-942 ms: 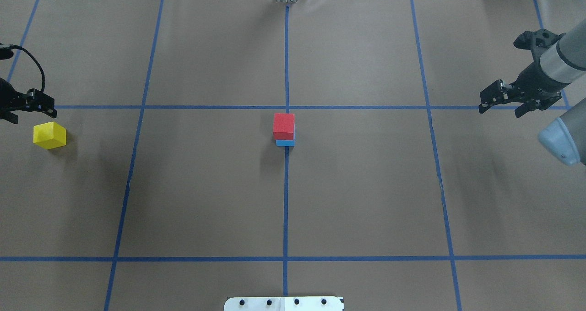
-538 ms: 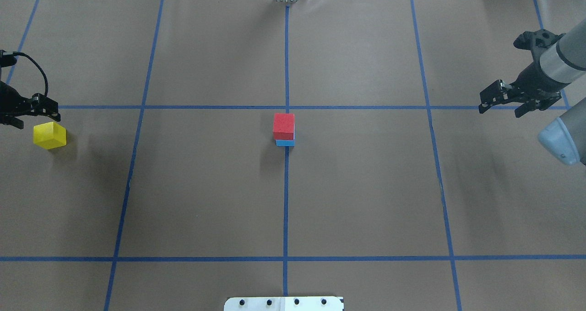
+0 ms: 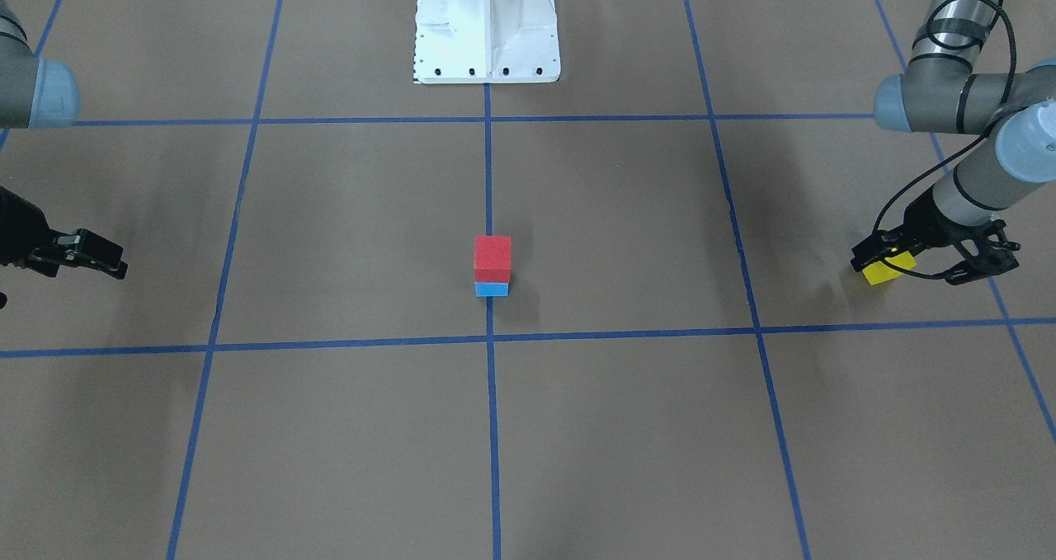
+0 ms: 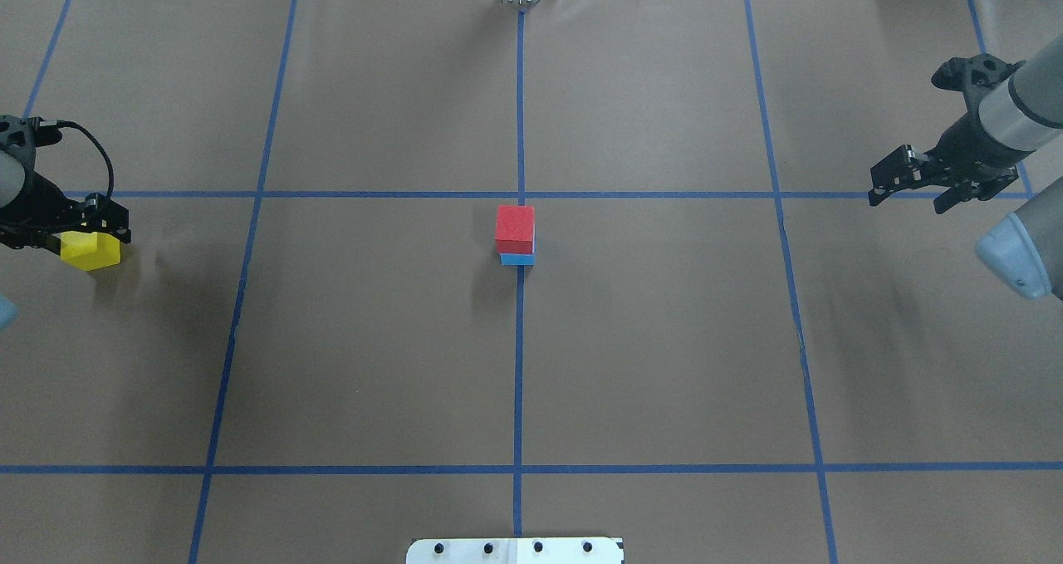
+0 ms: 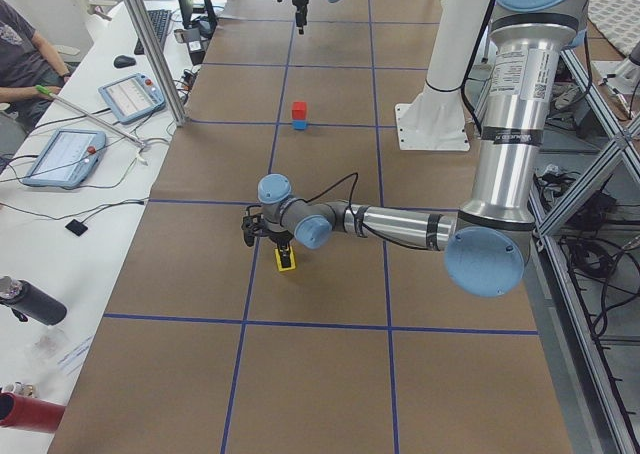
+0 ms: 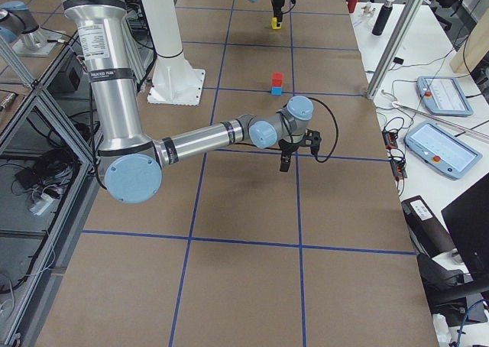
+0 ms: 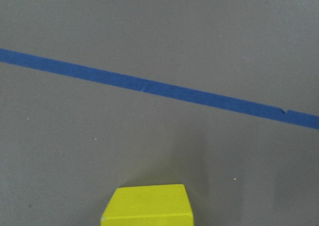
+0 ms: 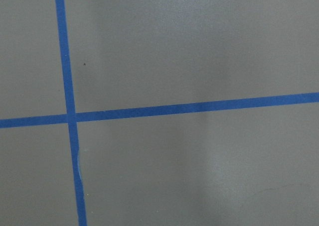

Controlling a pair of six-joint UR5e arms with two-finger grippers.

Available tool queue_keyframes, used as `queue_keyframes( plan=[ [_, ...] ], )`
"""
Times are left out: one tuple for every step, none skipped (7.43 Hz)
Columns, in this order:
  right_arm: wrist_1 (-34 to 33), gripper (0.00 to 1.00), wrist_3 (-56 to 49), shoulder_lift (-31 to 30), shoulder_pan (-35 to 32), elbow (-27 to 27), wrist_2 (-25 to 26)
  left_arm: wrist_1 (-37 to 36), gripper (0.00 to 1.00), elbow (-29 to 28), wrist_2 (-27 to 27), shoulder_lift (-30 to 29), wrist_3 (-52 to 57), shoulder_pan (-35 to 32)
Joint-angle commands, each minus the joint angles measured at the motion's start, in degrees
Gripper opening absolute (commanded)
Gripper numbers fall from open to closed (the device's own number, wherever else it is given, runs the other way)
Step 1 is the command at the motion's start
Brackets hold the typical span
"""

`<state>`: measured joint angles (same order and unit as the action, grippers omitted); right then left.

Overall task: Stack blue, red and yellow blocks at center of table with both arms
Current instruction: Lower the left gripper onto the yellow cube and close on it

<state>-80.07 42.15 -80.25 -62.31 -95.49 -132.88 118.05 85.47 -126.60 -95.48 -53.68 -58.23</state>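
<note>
Across the table [image 4: 374, 356]: the work splits in two, a half-built stack [image 4: 516, 240] at the centre crossing of the blue tape lines [image 4: 519, 365] and one loose block far out at my left end.
Left arm [image 5: 400, 224]: this is the pickup step. I want to come straight down, centre the block between my fingers, square them to two flat faces rather than its corners, and close only once the tips are well below its top edge.
Right arm [image 6: 199, 137]: parked out at my right end, well apart from the stack; best kept there so the centre is free for the placing.
Left gripper [image 4: 66, 230]: spread open and holding nothing.
Right gripper [image 4: 909, 198]: jaws apart, empty, above bare paper and a tape crossing.
Red block [image 4: 515, 226]: sits on the blue block [image 4: 516, 258], nearly flush.
Yellow block [image 4: 93, 252]: flat on the table directly under my left gripper, turned slightly against the tape grid. My wrist camera sees it at the bottom edge, centred. I cannot tell whether my fingertips have reached its sides, and I judge the grip not yet made.
</note>
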Motion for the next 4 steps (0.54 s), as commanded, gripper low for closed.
queue_keyframes(
  plan=[
    [0.00, 0.99, 0.04, 0.00, 0.00, -0.05, -0.01, -0.18, 0.56, -0.12, -0.06, 0.30, 0.15, 0.13],
    [0.00, 0.99, 0.04, 0.09, 0.00, -0.22, -0.01, -0.62, 0.01, 0.14, -0.40, 0.12, 0.15, 0.04],
    [0.00, 0.99, 0.04, 0.09, 0.00, -0.22, 0.08, -0.89, 0.00, 0.40, -0.58, -0.05, 0.15, 0.04],
    [0.00, 0.99, 0.04, 0.00, 0.00, -0.31, -0.01, -1.76, 0.00, 1.01, -1.10, -0.75, -0.11, -0.04]
  ],
)
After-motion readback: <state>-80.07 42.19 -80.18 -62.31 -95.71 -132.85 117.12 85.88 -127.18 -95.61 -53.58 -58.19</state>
